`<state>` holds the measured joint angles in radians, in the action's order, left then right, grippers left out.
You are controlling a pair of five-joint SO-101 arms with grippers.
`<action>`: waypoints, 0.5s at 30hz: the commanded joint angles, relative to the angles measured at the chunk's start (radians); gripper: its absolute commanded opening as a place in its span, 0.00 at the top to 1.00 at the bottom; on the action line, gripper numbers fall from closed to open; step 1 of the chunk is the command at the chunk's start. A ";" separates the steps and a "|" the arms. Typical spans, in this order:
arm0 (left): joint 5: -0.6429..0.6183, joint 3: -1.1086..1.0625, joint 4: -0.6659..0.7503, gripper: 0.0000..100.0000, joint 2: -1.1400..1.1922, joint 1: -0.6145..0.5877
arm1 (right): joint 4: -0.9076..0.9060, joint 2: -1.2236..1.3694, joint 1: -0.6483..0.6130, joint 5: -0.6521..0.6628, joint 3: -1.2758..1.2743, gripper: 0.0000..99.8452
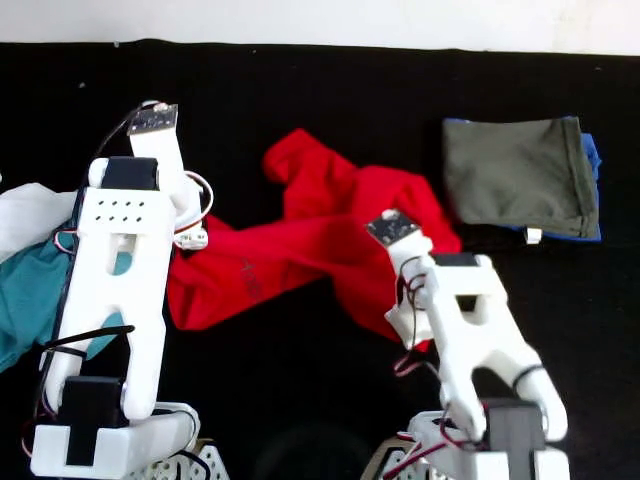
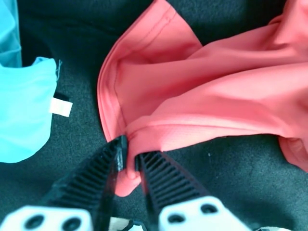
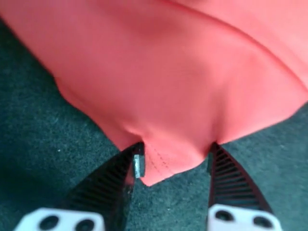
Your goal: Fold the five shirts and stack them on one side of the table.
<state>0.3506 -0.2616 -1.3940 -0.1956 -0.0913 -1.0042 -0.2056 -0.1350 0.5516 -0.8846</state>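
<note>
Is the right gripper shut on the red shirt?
No: the right gripper stands open, a corner of the red shirt lying between its jaws.

A black, cloth-covered tabletop (image 1: 300,90) spreads across the scene, and a plain white strip (image 1: 320,20) runs along its far edge.

The red shirt (image 1: 300,250) is smooth matt cloth (hems stitched); the table (image 1: 330,90) looks felt-like.

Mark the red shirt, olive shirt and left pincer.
red shirt (image 1: 310,243), high view, middle of fabric.
olive shirt (image 1: 520,175), high view, top face.
left pincer (image 2: 131,153), left wrist view, between its fingertips.
</note>
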 commanded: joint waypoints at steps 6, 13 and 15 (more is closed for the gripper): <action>0.002 -0.064 0.000 0.99 -0.041 0.013 | 0.016 0.124 0.033 0.011 0.084 0.99; 0.003 -0.271 -0.061 0.99 -0.041 0.096 | -0.074 0.093 0.168 -0.046 0.194 0.99; 0.003 -0.325 -0.061 0.99 -0.041 0.125 | -0.120 0.042 0.186 -0.044 0.200 0.99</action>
<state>0.3506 -0.5347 -1.4400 -0.1956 -0.0100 -1.0671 -0.0936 0.0077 0.5209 -0.7281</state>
